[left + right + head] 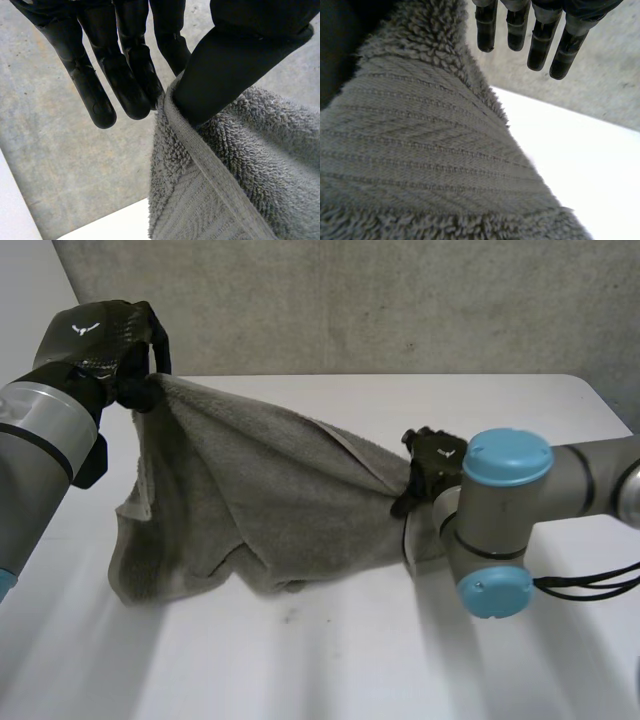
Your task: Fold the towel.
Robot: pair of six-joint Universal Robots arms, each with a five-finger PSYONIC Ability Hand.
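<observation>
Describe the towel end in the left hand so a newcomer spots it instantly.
Over the white table, a grey towel hangs stretched between both arms. Follow its top edge up to the left hand, the higher one, whose thumb pinches the hemmed edge against its fingers. The other end sits lower, at the right hand.

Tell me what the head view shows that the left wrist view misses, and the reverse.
Head view adds: the right robot hand gripping one end of the towel, whose middle sags onto the table. Left wrist view adds: the thumb pinching the towel's hem against a finger, the other fingers straight. Shared: the left robot hand, towel, table and grey wall.
</observation>
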